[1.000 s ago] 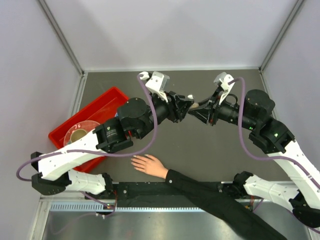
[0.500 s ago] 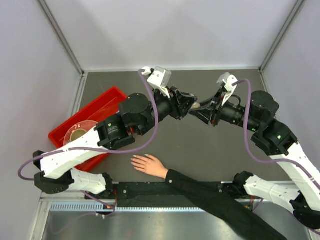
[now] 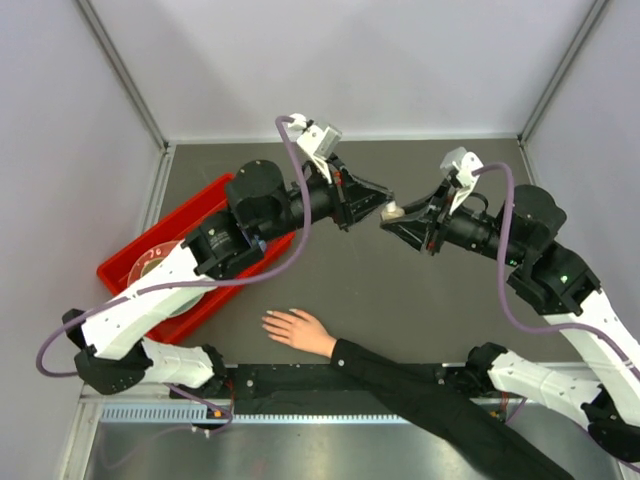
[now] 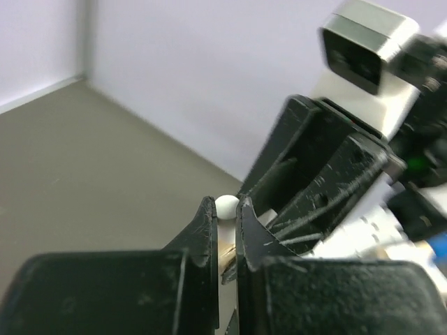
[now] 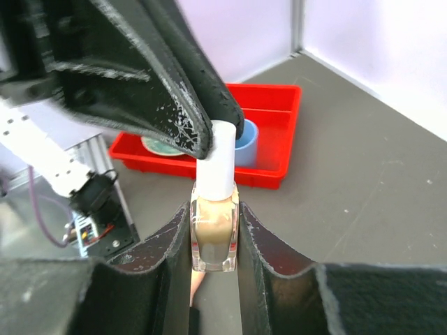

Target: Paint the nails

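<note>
Hovering tip to tip above the grey worktop point(image 3: 400, 295) at upper centre, right tool point(image 3: 392, 218) clamped on a polish bottle point(image 5: 214, 244), left tool point(image 3: 379, 205) pinched onto its white cap point(image 5: 215, 167), nails point(image 3: 268, 321) on the hand point(image 3: 297, 329) at lower centre, red tray point(image 3: 216, 194) left, pale walls point(image 3: 350, 60) around.

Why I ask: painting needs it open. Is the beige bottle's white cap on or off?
On: white cylindrical cap sits atop the beige glass bottle, left hand pinching it.

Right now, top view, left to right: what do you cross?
tray → hand → left gripper → right gripper. The bottle sits where the two grippers meet and overlaps both, so it is left out of the order.
</note>
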